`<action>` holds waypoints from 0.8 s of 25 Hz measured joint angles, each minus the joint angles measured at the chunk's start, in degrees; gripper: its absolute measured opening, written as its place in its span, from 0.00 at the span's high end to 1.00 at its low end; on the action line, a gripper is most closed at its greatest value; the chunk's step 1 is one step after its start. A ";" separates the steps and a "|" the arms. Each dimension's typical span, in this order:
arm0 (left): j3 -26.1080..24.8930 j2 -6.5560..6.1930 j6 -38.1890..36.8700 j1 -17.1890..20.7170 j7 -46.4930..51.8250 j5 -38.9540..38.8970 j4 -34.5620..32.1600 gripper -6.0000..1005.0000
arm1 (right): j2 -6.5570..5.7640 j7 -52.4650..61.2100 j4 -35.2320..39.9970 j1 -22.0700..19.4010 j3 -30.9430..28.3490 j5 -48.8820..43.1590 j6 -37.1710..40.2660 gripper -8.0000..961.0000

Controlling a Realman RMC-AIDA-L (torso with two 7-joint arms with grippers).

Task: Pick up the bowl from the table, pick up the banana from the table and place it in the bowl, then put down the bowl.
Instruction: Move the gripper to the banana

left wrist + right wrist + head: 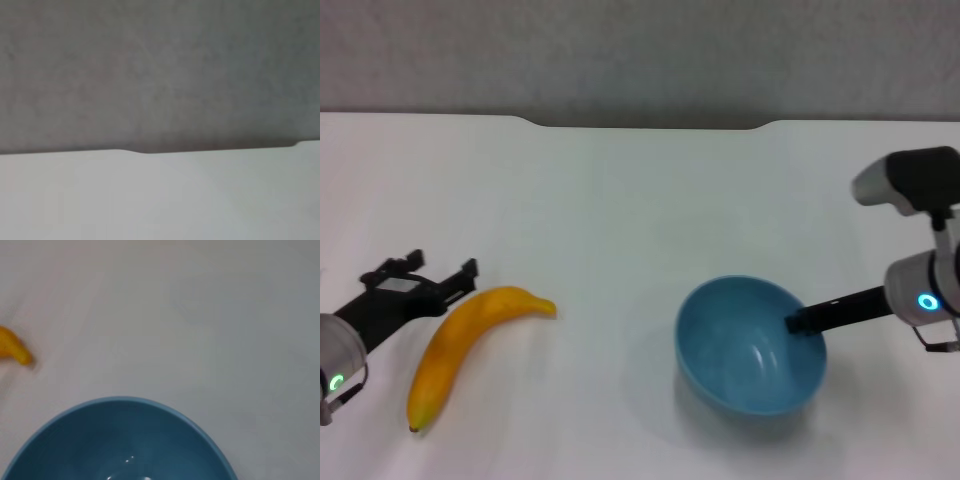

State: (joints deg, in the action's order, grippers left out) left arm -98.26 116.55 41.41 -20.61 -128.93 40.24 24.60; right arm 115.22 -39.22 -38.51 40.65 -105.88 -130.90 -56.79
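The light-blue bowl [745, 350] is at the right front of the white table [620, 200], tilted, with a shadow under it. My right gripper [799, 323] reaches in from the right and is shut on the bowl's right rim. The right wrist view shows the bowl's glossy inside [120, 445] and one tip of the banana [15, 351]. The yellow-orange banana [470, 335] lies on the table at the left front. My left gripper [445, 264] is open just left of and behind the banana's upper part, not holding it.
The dark notch [645, 125] is in the table's far edge, with a grey wall behind. The left wrist view shows only bare tabletop [150, 200], the far edge and the wall. Bare white surface lies between banana and bowl.
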 joint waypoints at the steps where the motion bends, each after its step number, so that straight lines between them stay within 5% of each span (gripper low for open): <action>1: 1.21 -0.24 -0.23 -0.07 1.39 0.22 0.39 0.19 | -0.01 0.10 -0.95 -0.90 -0.16 0.01 0.02 0.96; 6: 4.01 -1.59 -1.50 -0.23 14.21 9.56 5.63 0.19 | -0.07 0.51 -3.13 -3.31 -0.51 0.02 0.29 0.96; 10: 3.05 -2.23 -1.55 -0.32 28.07 28.99 12.60 0.19 | -0.07 0.57 -3.24 -3.41 -0.20 0.06 0.80 0.96; 14: 2.35 -2.15 -1.57 -0.40 30.69 37.07 14.99 0.19 | -0.04 0.59 -3.64 -3.61 -0.07 0.66 0.76 0.96; 20: 1.91 -2.04 -2.78 -0.08 30.84 39.36 15.47 0.19 | -0.19 1.28 -8.55 -5.86 -0.06 0.84 -0.57 0.96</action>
State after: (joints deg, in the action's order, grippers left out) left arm -96.35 114.51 38.63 -20.70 -98.09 79.60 40.07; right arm 115.03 -37.94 -47.06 34.79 -105.94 -130.06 -57.37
